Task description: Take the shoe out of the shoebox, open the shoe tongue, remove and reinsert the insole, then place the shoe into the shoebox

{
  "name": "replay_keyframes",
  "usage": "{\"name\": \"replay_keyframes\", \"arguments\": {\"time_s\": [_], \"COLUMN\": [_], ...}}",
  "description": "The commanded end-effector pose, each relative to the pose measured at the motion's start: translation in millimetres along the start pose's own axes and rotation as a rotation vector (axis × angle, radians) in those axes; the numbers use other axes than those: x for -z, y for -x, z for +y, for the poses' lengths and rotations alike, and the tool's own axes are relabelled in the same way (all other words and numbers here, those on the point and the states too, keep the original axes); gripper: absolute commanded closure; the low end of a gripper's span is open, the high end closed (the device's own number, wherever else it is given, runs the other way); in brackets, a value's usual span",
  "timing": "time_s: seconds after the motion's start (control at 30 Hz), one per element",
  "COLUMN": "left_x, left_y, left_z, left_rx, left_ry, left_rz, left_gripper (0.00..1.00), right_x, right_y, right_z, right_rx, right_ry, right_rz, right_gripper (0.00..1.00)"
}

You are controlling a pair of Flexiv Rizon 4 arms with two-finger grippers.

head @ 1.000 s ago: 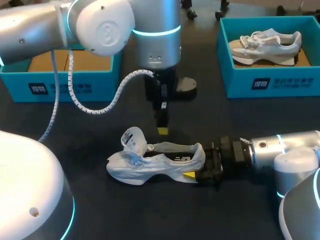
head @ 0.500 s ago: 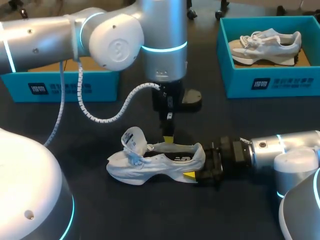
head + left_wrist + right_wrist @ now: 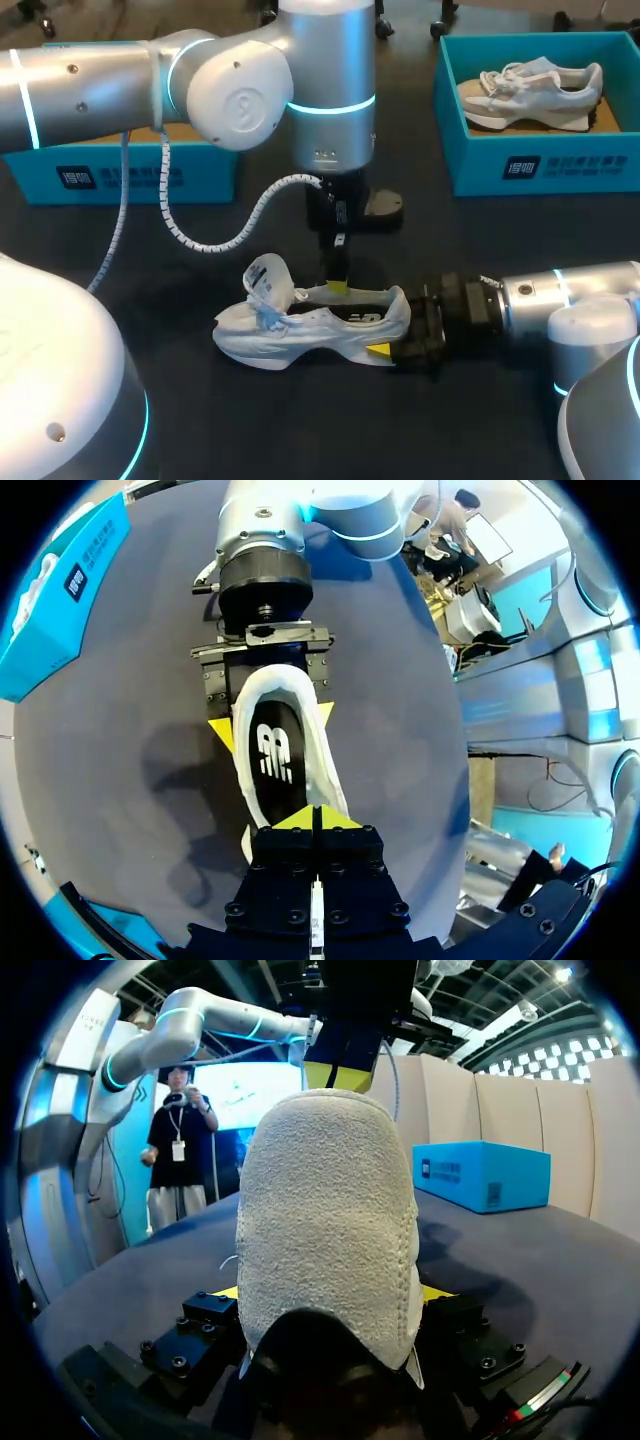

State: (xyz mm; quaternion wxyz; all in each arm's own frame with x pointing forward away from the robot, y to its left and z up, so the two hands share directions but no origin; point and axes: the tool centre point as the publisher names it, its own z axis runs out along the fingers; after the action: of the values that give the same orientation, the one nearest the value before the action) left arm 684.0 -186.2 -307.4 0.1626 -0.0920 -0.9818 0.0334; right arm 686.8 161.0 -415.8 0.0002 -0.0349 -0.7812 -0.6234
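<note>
A white shoe (image 3: 310,322) stands upright mid-table, tongue (image 3: 266,278) pulled up toward the toe. My right gripper (image 3: 388,326) is shut on its heel, one yellow tip on each side, as the left wrist view shows for the right gripper (image 3: 272,723). In the right wrist view the grey heel (image 3: 326,1220) fills the space between the fingers. My left gripper (image 3: 338,286) points down, shut and empty, at the shoe's opening. From the left wrist, its own gripper (image 3: 315,818) hangs just above the black insole (image 3: 273,762).
A teal shoebox (image 3: 540,165) at the back right holds a second grey shoe (image 3: 530,92). Another teal shoebox (image 3: 120,175) stands at the back left under my left arm. A small dark part of the left gripper sticks out behind it.
My left arm has shifted right and come down, bringing its shut tips from above the table to the shoe's opening. The right gripper and shoe have stayed put.
</note>
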Motion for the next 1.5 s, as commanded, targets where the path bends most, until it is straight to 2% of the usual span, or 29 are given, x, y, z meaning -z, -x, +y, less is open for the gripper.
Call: {"name": "replay_keyframes", "arguments": {"time_s": [0.03,0.27,0.43,0.6,0.93,1.5], "left_x": [1,-25,-41,-51,-66,-90], "left_y": [0.2,6.7,5.9,14.4,21.8,-1.8], "left_z": [0,-2,-4,-7,14,36], "left_rx": [0.0,-0.02,-0.008,0.027,0.082,0.07], "left_ry": [0.002,0.002,0.014,0.015,0.062,0.071], "left_rz": [-0.001,-0.014,-0.07,-0.059,-0.02,-0.007], "left_gripper": [1.0,1.0,1.0,1.0,1.0,1.0], "right_x": [-2,-2,-2,-2,-2,-2], "right_y": [-0.2,-0.2,-0.2,-0.2,-0.2,-0.2], "right_z": [-0.8,-0.8,-0.8,-0.8,-0.8,-0.8], "right_rx": [0.0,0.0,0.0,0.0,0.0,0.0], "right_ry": [-0.002,-0.002,-0.002,-0.002,-0.002,-0.002], "right_rz": [-0.001,-0.001,-0.001,-0.001,-0.001,-0.001], "right_gripper": [1.0,1.0,1.0,1.0,1.0,1.0]}}
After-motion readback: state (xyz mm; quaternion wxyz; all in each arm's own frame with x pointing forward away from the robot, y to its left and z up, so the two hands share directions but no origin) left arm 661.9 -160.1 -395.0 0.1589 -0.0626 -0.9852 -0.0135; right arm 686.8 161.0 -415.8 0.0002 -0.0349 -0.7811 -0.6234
